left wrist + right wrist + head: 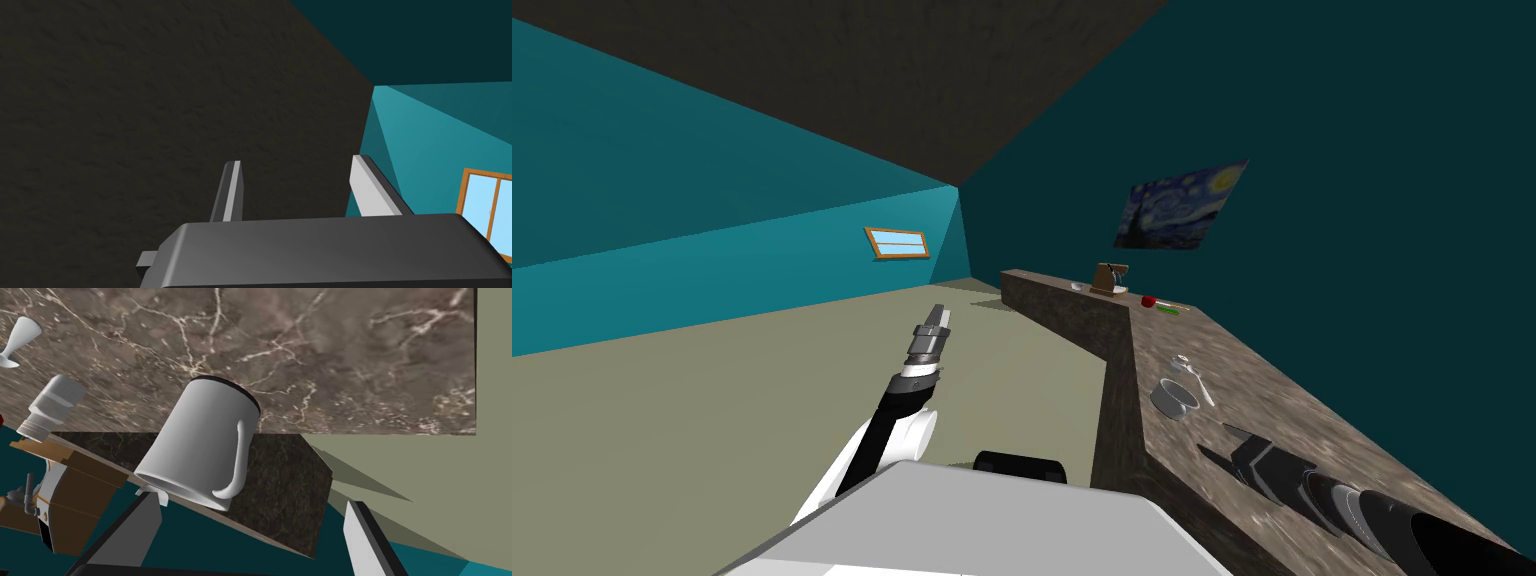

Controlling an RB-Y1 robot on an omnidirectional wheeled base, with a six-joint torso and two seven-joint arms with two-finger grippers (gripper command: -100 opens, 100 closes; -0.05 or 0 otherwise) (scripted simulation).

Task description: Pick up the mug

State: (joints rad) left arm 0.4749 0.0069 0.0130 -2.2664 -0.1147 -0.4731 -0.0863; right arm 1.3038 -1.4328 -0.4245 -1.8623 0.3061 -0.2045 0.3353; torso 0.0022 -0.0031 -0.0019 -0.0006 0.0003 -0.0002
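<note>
Counter (350, 348): brown veined stone slab under and ahead of the right gripper; it bears everything the task needs, so the right arm is laid out low along it.
Coffee machine (75, 480): brown and white, well beyond the right gripper and off to its left-finger side; not in the line of approach.
Right gripper (250, 502): jaws spread wide, nothing between them. It points toward the mug and is opened broader than the mug's body, most likely so that both blades can pass along its sides.
Left gripper (296, 165): fingers apart, nothing held. It is parked out over the floor, well away from the counter, probably to keep clear of the working arm.
Mug (200, 443): white, standing on the counter just ahead of the right gripper's fingertips, toward the left-hand side of the gap but not yet inside it. Its handle (240, 458) sits toward the right-hand blade, which may catch on it while closing.
Mug contents: the head view looks into its mouth and nothing shows inside.
Bottle-shaped thing (52, 405): light grey, past the mug on the left-finger side, apart from it.
Spoon (1197, 380): white, lying just beyond the mug.
</note>
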